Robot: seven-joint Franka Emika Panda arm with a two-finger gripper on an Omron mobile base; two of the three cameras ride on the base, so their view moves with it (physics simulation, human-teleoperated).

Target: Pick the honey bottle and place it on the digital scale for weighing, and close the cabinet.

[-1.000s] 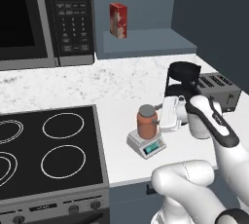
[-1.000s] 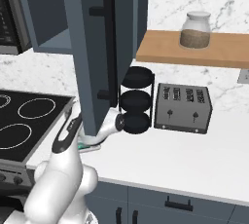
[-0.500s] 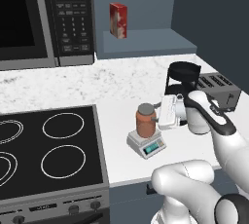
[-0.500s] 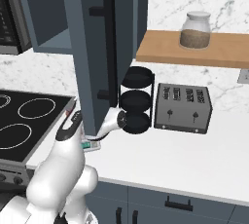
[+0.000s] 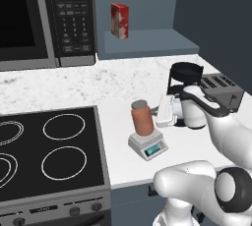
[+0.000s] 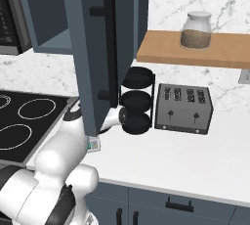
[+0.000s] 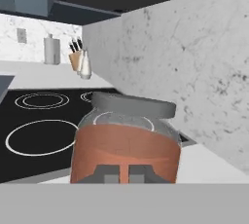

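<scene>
The honey bottle, orange-brown with a grey lid, leans to the left on the digital scale, whose teal display faces the counter's front. My gripper hovers just right of the bottle and points at it. In the hand view the bottle looms close behind my two dark fingertips, which sit together and hold nothing. The cabinet door hangs open over the counter, its bar handle facing the right base camera. A corner of the scale peeks out below the door.
A red-and-white box sits on the open cabinet's shelf. The microwave and stovetop lie to the left. A black round rack and toaster stand right of the scale. A glass jar rests on a wooden shelf.
The gripper's fingers have come together. The hand has stayed just right of the bottle, and the bottle has stayed on the scale.
</scene>
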